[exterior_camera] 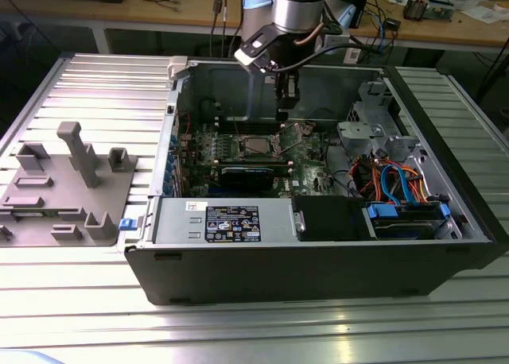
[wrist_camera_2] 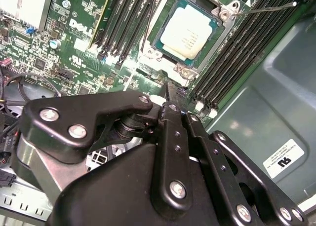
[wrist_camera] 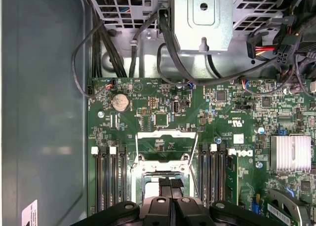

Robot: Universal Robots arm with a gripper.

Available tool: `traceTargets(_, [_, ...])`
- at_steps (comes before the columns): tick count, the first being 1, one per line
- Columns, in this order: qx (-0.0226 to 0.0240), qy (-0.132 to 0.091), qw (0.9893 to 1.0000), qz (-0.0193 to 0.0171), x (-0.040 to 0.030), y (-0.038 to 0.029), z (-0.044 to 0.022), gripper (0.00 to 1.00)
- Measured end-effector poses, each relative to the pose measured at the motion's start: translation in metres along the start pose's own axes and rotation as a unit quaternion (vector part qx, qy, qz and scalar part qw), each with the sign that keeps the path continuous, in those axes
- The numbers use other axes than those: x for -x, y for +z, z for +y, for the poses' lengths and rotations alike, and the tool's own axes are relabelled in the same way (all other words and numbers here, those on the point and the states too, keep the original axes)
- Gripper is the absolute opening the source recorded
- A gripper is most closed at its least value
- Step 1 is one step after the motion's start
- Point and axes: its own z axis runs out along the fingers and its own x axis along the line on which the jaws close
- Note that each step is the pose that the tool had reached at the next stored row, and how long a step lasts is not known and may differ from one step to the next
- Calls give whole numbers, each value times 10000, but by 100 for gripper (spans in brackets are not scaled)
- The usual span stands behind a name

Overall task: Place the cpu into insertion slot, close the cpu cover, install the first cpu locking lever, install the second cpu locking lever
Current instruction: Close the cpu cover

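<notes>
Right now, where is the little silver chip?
In the second wrist view the cpu sits in its socket on the green motherboard, between two banks of memory slots.

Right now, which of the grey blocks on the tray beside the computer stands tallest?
The post with the T-shaped top, in the exterior view; the other blocks are low and squat, ending well below its crossbar.

In the first wrist view the claw [wrist_camera: 171, 180] hides much of the insertion slot [wrist_camera: 143, 185].
</notes>
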Motion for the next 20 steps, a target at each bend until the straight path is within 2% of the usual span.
traceTargets(20, [0,0,10000,0,0,1,104,11])
